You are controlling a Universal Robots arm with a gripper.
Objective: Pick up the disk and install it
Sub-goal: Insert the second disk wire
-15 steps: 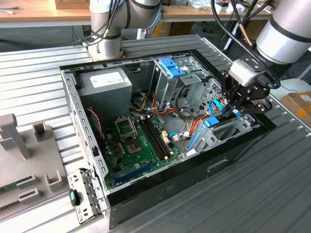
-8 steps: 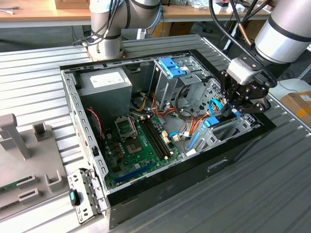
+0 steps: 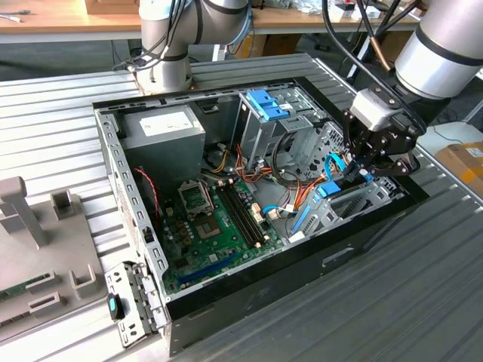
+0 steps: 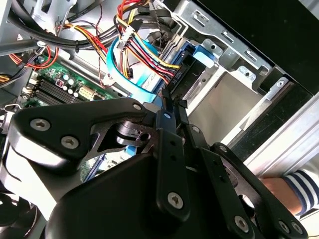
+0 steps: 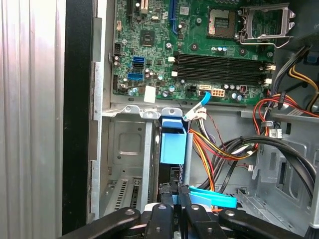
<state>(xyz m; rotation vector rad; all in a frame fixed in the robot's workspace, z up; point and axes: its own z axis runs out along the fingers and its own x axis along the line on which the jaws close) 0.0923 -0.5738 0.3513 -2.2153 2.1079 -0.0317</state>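
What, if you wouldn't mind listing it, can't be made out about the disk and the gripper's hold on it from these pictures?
- The disk: in the first wrist view it stands edge-on in the bay, so its label face is hidden.
- Gripper: in both wrist views its own black linkage covers the fingertips, so contact with the disk cannot be judged.
- Exterior view: the gripper and cables hide most of the disk.

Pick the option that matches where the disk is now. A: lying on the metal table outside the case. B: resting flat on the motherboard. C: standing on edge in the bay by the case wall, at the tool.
C: the blue-framed disk stands on edge in the bay, with the tool on its end.
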